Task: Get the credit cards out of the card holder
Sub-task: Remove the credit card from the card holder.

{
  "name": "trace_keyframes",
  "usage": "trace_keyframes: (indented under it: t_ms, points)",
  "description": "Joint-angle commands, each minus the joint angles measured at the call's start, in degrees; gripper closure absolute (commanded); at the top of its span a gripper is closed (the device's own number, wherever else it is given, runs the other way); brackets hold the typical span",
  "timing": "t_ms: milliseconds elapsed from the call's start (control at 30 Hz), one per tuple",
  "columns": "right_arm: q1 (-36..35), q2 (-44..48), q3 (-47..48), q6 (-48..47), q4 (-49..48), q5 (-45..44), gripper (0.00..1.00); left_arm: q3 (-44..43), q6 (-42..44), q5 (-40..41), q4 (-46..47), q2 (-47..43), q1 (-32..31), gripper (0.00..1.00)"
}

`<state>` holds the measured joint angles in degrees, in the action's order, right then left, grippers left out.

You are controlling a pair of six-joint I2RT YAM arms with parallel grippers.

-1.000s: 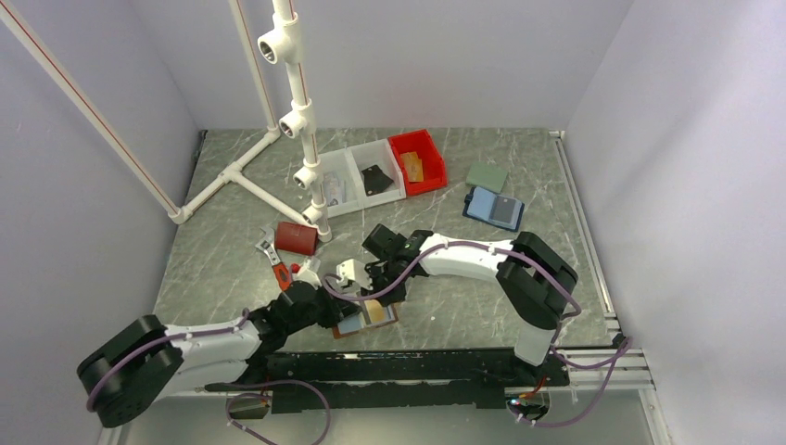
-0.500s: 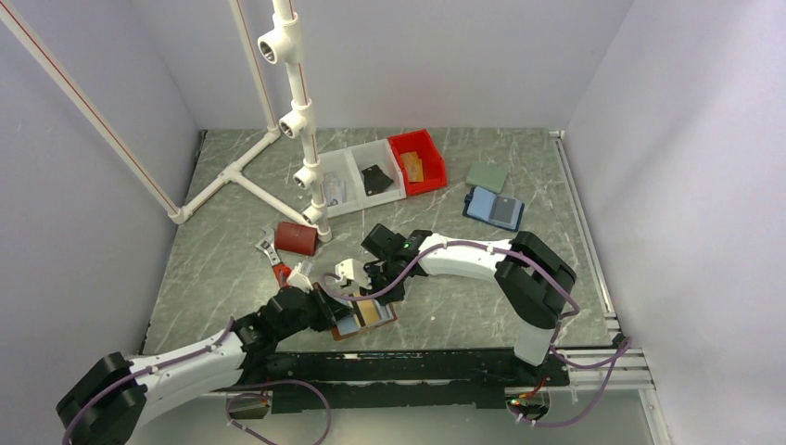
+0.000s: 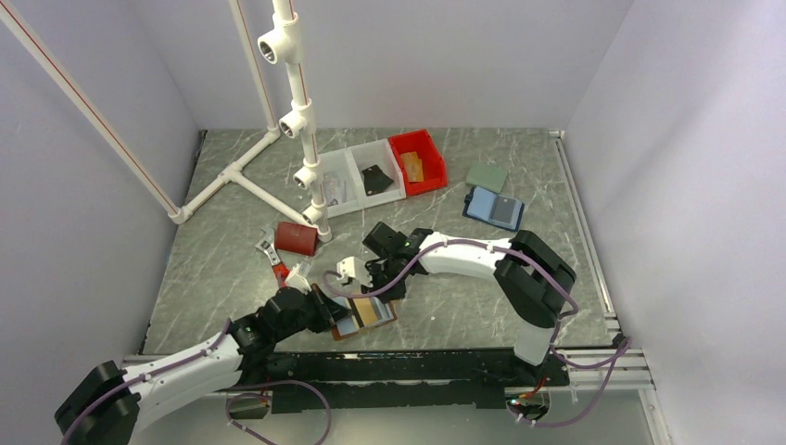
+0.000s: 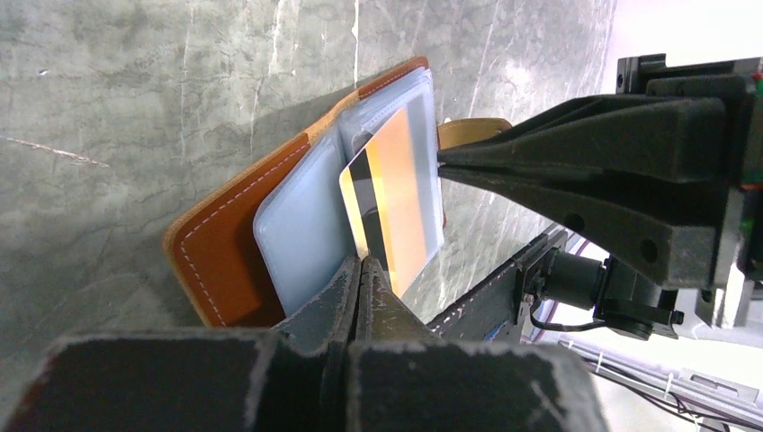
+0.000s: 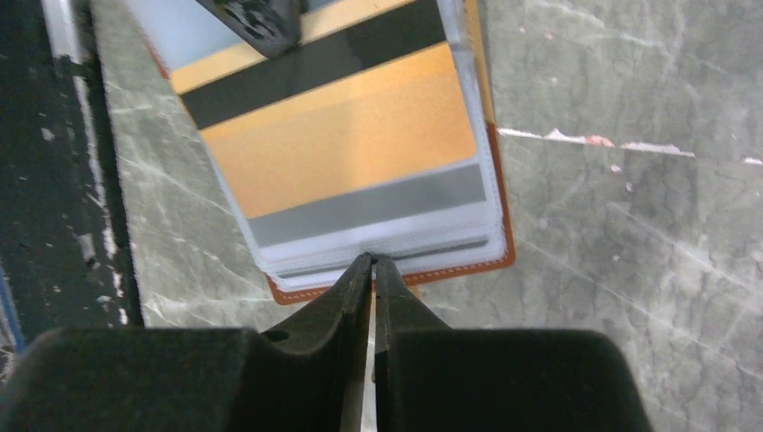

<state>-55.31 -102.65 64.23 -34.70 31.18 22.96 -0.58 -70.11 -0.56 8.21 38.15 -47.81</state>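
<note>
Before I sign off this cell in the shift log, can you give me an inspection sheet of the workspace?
Surface: grey marbled table, flat.
Job's things: brown card holder lying open; orange card with a black stripe, partly in a clear sleeve.
Clutter: red bin, clear bins, dark red box, wrench, blue case, green pad.
Grippers: left gripper shut on the card's corner; right gripper shut on the holder's sleeve edge.
Cables: purple cables run along both arms; no snag seen.
Surroundings: white pipe frame; plain walls.
</note>
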Motion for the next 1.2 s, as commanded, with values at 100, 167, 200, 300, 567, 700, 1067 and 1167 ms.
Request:
trace_keyframes:
  t_ms: [100,167,200,300,567,700,1067,1167]
  points:
    - [1.72,-2.14,-0.68,-2.04,-0.86,-4.5,0.91,0.48,0.94,0.39,-1.26,-0.9,0.22,1.0]
    - [2.15,-1.95,-0.61,-2.13,-0.77,-4.43,0.91,0.4,1.09,0.45,-1.42,-1.07,0.14,1.0]
    - [2.28,-1.8,-0.6,-2.17,-0.65,-4.3,0.91,0.36,1.21,0.39,-1.43,-1.15,0.15,1.0]
    - [2.7,-1.37,-0.39,-2.43,-0.08,-3.39,0.91,0.15,1.74,0.38,-1.8,-1.44,0.19,1.0]
    - [4.76,1.23,1.52,-4.17,4.73,6.87,0.83,-1.31,5.83,-0.67,-2.93,-3.18,0.2,1.0]
    - [6.41,3.44,1.95,-5.69,6.83,11.59,0.76,-3.06,7.53,-0.79,-6.81,-5.02,0.21,1.0]
    - [9.61,7.17,2.31,-6.99,8.96,19.73,0.64,-8.43,10.15,0.29,-21.41,-11.69,0.22,1.0]
    - [10.19,7.54,2.38,-6.88,9.23,22.93,0.59,-9.64,13.05,-0.55,-22.71,-12.47,0.2,1.0]
